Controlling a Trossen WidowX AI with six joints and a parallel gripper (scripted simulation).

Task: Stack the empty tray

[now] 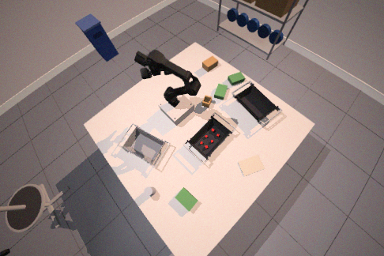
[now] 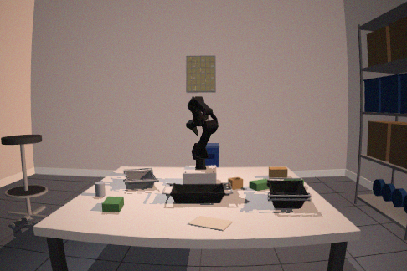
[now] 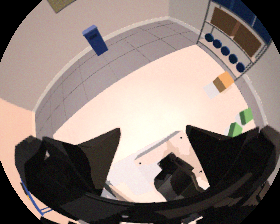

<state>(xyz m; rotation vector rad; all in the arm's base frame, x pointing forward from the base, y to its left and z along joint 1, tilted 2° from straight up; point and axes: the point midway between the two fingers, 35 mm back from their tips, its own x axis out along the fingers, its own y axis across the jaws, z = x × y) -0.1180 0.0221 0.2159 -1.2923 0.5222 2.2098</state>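
Observation:
The loaded black tray (image 1: 219,144) (image 2: 198,194) stands in front of the arm's base, with several small red blocks (image 1: 212,141) inside. Its wire bars show out at its two ends, one bar (image 1: 227,121) on the arm's right-hand side and one bar (image 1: 196,155) at the opposite end. The empty black tray (image 1: 249,109) (image 2: 287,203) stands upright on the table, to the right in the top and exterior views, apart from the loaded one. My gripper (image 3: 153,130) is open and empty, raised high near the arm's base, away from both trays. The fingertips are small and dark in the top and exterior views.
A grey translucent tray (image 1: 129,139) (image 2: 139,180) stands left. Green blocks (image 1: 220,92) (image 1: 236,78) (image 1: 186,198), an orange block (image 1: 210,63), a small orange open box (image 1: 207,101), a grey cylinder (image 1: 149,192) and a thin tan plate (image 1: 250,165) lie around on the table.

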